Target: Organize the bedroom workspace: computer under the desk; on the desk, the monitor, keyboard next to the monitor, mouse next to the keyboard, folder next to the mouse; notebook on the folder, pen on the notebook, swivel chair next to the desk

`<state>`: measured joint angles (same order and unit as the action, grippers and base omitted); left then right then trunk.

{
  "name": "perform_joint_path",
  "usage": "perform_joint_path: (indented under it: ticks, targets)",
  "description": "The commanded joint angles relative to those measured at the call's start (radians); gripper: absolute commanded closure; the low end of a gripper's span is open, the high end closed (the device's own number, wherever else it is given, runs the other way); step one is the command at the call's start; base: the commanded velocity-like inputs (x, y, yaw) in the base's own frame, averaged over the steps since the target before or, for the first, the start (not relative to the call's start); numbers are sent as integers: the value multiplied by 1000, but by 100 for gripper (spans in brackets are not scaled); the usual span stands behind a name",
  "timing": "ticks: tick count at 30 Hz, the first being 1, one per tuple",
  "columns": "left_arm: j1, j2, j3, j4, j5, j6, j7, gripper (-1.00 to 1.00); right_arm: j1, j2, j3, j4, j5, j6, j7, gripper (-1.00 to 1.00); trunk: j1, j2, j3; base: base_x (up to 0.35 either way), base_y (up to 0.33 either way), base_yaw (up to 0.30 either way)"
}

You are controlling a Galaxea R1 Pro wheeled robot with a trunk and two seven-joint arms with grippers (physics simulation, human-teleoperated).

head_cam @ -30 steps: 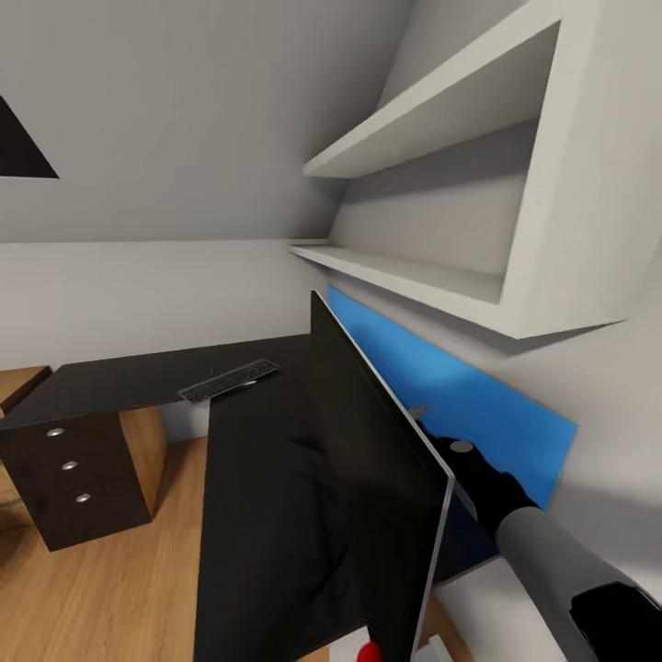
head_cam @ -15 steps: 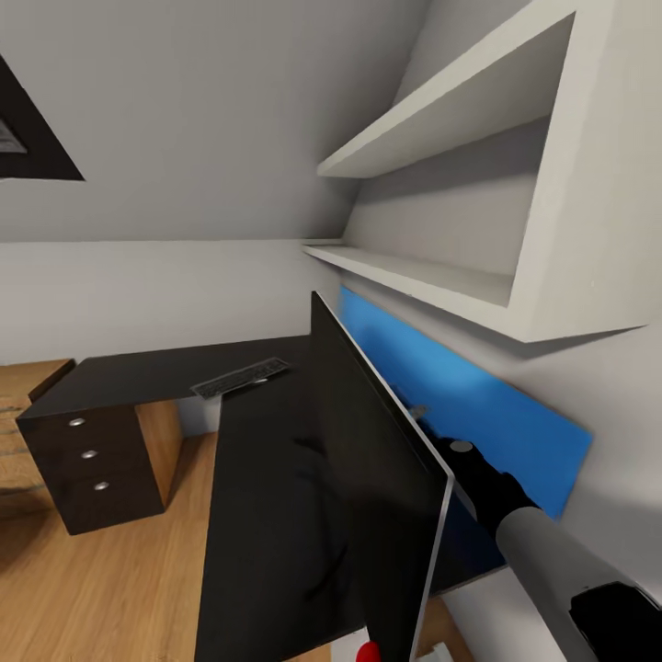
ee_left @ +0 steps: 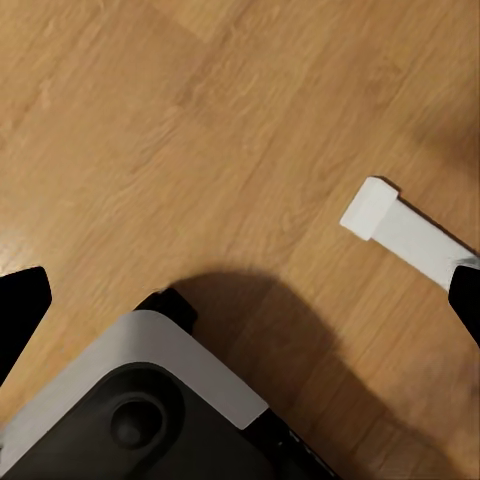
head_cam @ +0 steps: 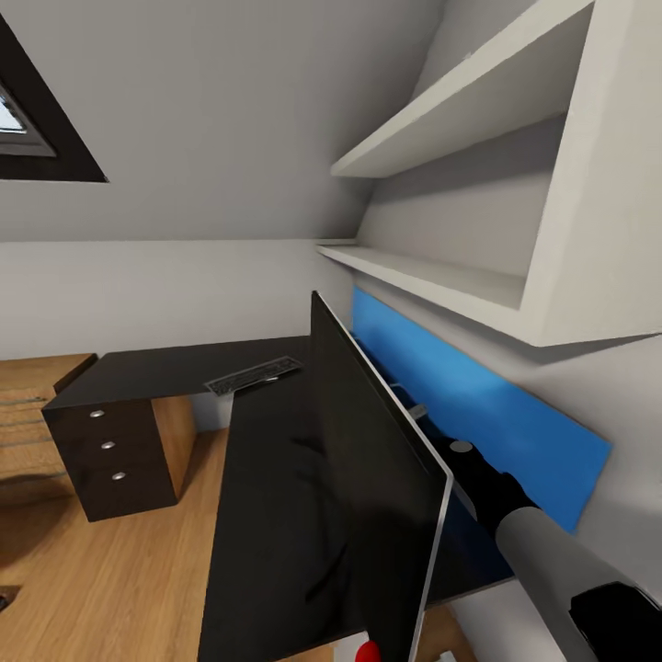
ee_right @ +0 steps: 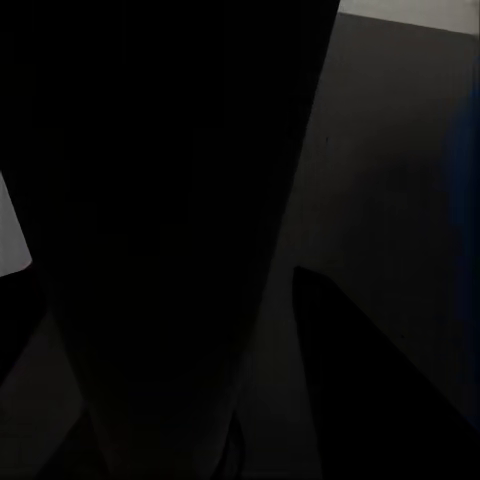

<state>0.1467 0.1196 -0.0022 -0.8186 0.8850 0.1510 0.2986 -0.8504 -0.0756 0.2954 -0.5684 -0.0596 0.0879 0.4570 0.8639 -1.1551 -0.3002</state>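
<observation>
As the right arm reaches behind the monitor, its gripper looks clamped on the screen's back edge, probably to carry it over the desk; the fingers are hidden, so I cannot tell. The keyboard lies at the desk's corner.

desk glossy blk top | keyboard flat on far end
</observation>
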Motion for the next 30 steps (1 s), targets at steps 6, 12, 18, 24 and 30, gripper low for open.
perform_joint_path:
  ticks: [6, 12, 18, 24, 30]
  targets:
    - [1, 0, 0, -4, 6, 4, 9, -100, -1, -1, 2, -4, -17, 8, -1, 100, 0, -1, -1, 9, -297, 8]
    - [1, 0, 1, -4, 6, 4, 10, -100, -1, -1, 2, -4, -17, 8, -2, 100, 0, -1, -1, 35, -195, 2]
    - [1, 1, 1, -4, 6, 5, 7, -100, -1, -1, 2, -4, -17, 7, -6, 100, 0, -1, -1, 9, -47, 0]
    - [1, 0, 2, -4, 6, 4, 9, -100, -1, -1, 2, -4, -17, 7, -7, 100, 0, -1, -1, 65, -78, 0]
    - [1, 0, 2, -4, 6, 3, 10, -100, 0, -1, 2, -4, -17, 7, -7, 100, 0, -1, -1, 173, -182, 0]
